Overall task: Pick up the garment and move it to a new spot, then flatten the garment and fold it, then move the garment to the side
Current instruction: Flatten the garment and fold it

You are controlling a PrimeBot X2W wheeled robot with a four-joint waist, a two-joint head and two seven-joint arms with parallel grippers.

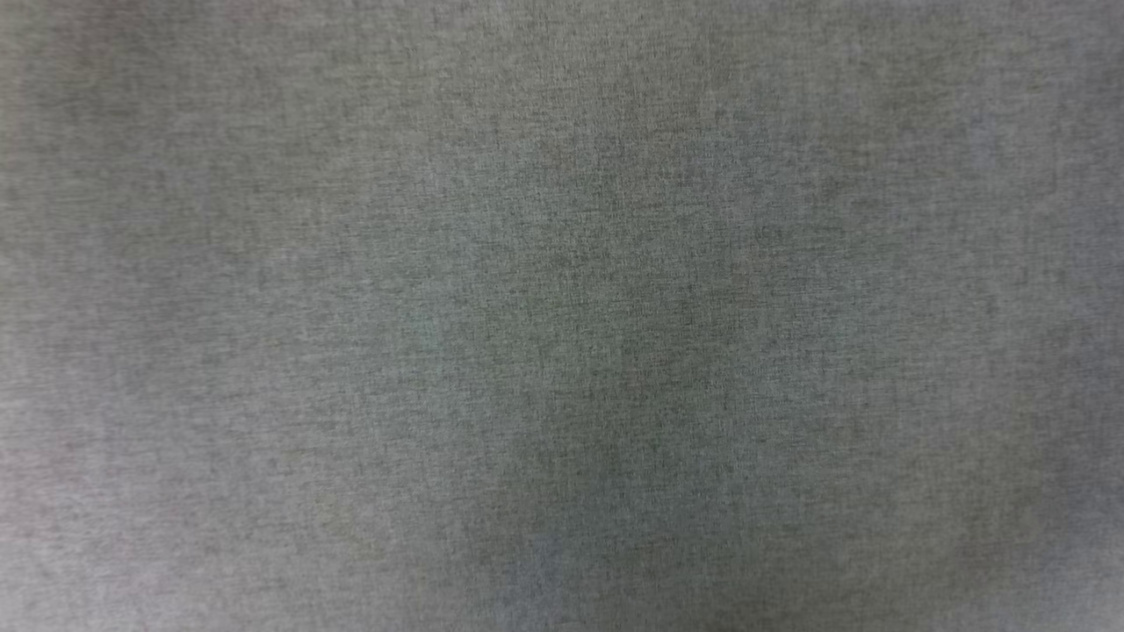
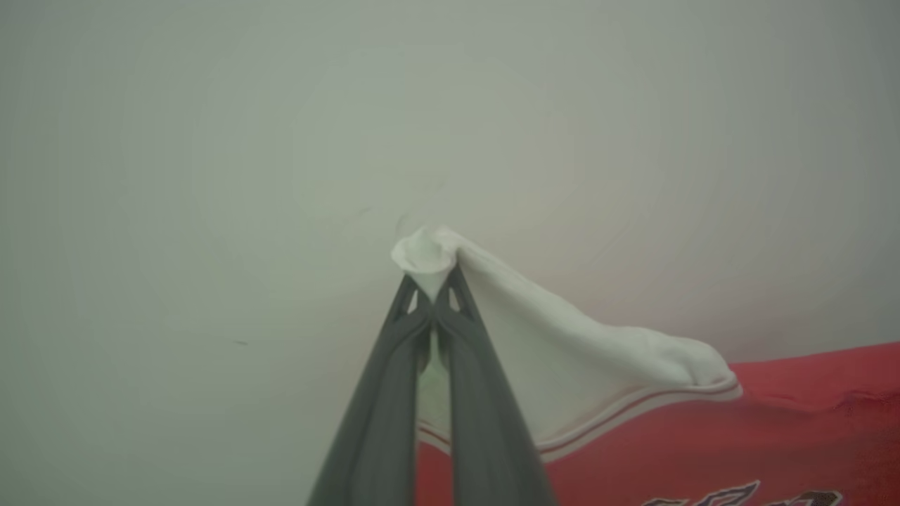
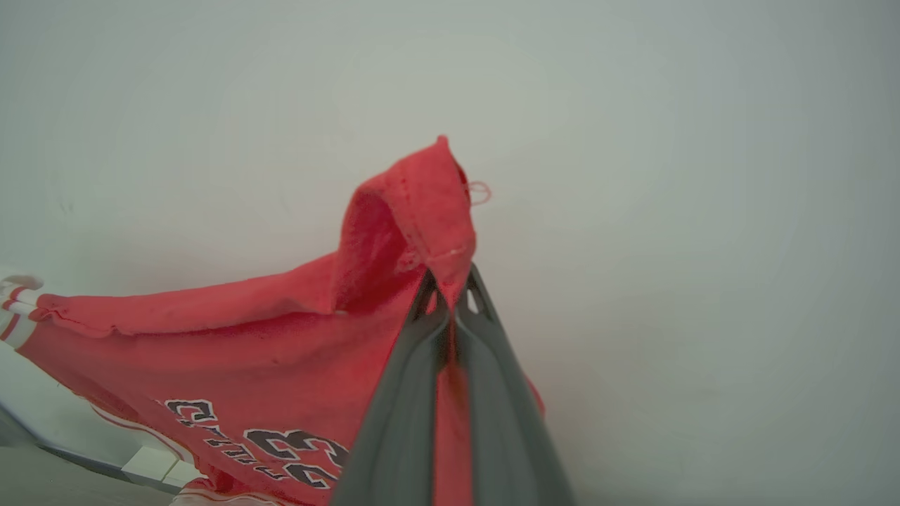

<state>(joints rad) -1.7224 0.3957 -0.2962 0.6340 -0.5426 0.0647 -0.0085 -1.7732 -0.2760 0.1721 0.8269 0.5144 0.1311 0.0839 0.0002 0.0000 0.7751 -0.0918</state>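
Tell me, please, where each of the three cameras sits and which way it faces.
Head view: on the head, facing forward and down at a grey surface.
Left wrist view: on the left wrist, facing along the left end effector, shut on the white sleeve of the garment.
Right wrist view: on the right wrist, facing along the right end effector, shut on red cloth.
Shared: both wrist views show the garment's red front.
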